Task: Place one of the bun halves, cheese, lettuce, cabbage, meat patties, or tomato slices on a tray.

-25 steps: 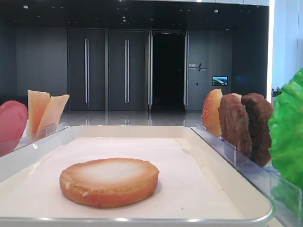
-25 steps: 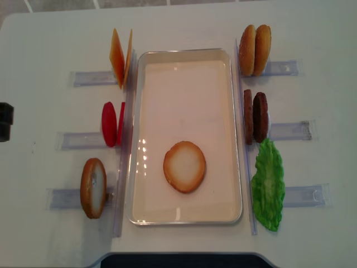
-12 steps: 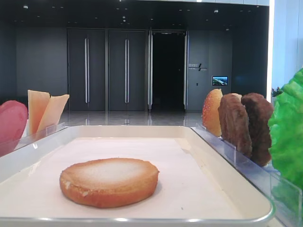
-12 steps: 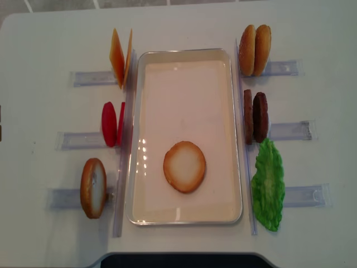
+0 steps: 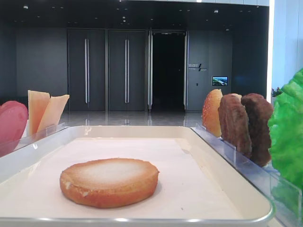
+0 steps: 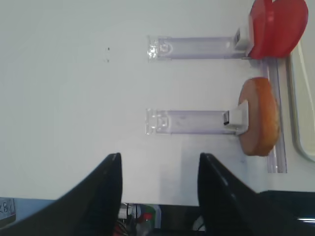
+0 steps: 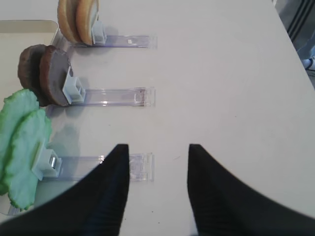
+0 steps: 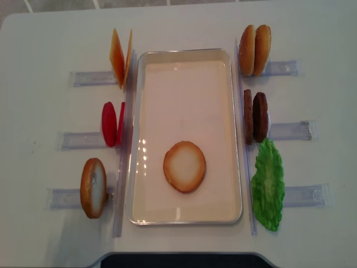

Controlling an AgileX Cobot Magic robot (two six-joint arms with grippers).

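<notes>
A bun half [image 8: 184, 166] lies flat, pale face up, on the white tray [image 8: 189, 53] at the desk's [image 8: 44, 44] centre, towards the tray's 6 o'clock end. Left of the tray, upright in clear holders [image 8: 83, 77]: cheese [image 8: 120, 57] at 10 o'clock, tomato slices [image 8: 111, 123] at 9, another bun [image 8: 93, 187] at 7. On the right: two buns [image 8: 255, 49] at 2 o'clock, patties [image 8: 255, 116] at 3, lettuce [image 8: 268, 185] at 4. Left tool [image 6: 160, 196] and right tool [image 7: 158, 189] each hang over bare desk, jaws spread apart, grasping nothing.
</notes>
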